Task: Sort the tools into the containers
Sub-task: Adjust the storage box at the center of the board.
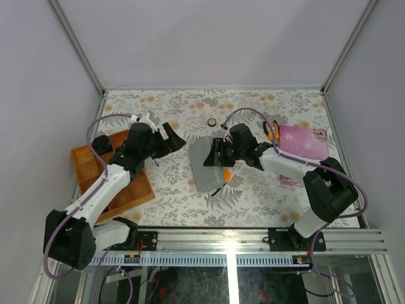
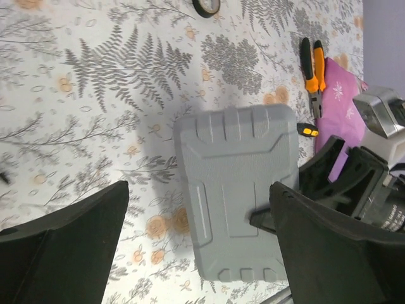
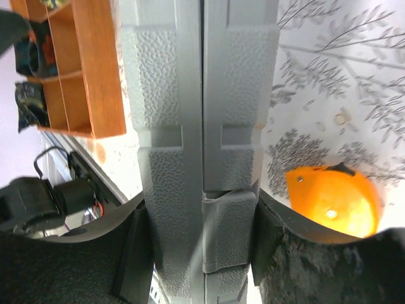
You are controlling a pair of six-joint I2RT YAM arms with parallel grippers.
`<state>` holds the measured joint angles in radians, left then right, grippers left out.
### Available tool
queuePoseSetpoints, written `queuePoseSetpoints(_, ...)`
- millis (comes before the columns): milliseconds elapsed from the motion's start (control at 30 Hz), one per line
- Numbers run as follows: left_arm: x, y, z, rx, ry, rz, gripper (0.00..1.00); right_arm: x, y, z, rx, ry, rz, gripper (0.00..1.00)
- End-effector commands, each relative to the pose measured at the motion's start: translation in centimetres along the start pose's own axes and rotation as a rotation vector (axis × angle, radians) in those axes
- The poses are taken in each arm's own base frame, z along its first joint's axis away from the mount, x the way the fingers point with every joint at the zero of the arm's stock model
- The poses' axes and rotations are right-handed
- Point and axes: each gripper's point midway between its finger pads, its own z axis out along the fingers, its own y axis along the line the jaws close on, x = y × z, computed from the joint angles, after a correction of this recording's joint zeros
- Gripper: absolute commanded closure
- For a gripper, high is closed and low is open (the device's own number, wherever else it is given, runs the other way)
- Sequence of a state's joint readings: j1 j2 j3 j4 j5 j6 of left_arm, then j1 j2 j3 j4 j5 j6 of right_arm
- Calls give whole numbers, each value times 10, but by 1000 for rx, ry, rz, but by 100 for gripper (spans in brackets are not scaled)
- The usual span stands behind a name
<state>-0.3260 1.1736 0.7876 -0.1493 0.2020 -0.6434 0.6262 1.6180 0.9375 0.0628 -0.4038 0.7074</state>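
The right gripper (image 3: 202, 253) clamps the closed grey tool case (image 1: 204, 163) by its edge (both halves sit between the fingers), near the table centre. The left gripper (image 1: 167, 137) stands wide open at 10 o'clock from the case, not touching it. The orange tape measure (image 3: 332, 199) lies just beside the case, at 4 o'clock

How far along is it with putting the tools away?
Early. Nothing visibly packed: the grey case is shut. In hand: the right end effector clamps the case's edge; the left end effector hangs open. Still to do: the pliers, tape ring and tape measure lie on the table.
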Motion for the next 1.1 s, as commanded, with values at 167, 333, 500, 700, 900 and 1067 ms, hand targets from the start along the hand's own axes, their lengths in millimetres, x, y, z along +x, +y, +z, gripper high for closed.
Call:
queuePoseSetpoints(167,-2,36,-46,-206,-46,44,9,39,12,-17,155,134,-102,93)
queuePoseSetpoints(333,5,46,-62,-239,-45,48,9,52,5,-17,236,151,-117,95)
queuePoseSetpoints(500,8,45,-75,-230,-50,72,9,55,-20,-22,378,135,-138,96)
queuePoseSetpoints(700,6,38,-83,-208,-55,99,9,47,-53,-42,578,89,-188,96)
queuePoseSetpoints(900,6,35,-86,-189,-59,103,9,35,-72,-65,764,75,-262,95)
queuePoseSetpoints(1067,5,29,-87,-153,-73,111,8,27,-83,-81,922,88,-331,92)
